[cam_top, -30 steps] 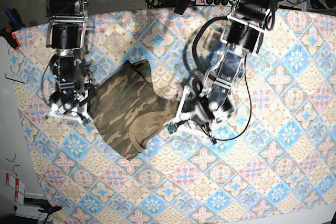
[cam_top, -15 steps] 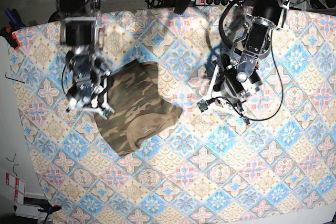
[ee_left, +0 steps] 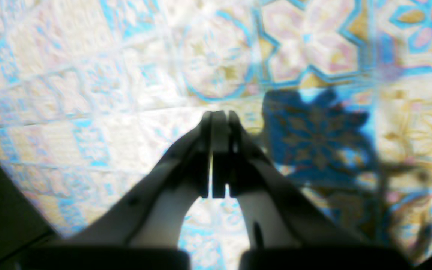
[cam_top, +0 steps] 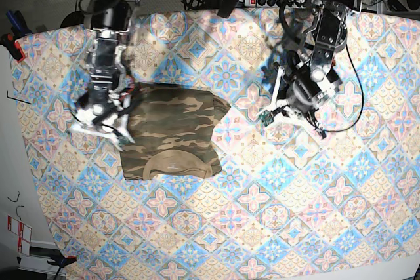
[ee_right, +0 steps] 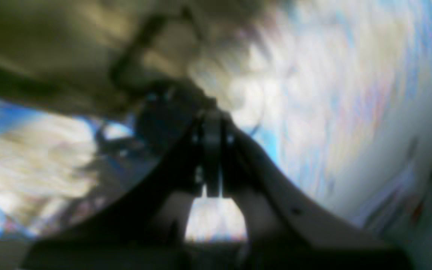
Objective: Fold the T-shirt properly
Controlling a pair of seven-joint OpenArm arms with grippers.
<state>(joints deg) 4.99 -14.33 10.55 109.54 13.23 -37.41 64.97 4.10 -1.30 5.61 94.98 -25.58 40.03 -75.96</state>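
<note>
Two arms show in my base view. Left of centre, the T-shirt [cam_top: 172, 134] lies folded into a rough rectangle on the diamond-patterned tablecloth [cam_top: 275, 208], tan collar toward the lower edge. My right gripper [cam_top: 98, 126] sits at the shirt's left edge, jaws pressed together on nothing. My left gripper [ee_left: 219, 116], right of centre, hangs over bare cloth, jaws likewise closed and empty.
</note>
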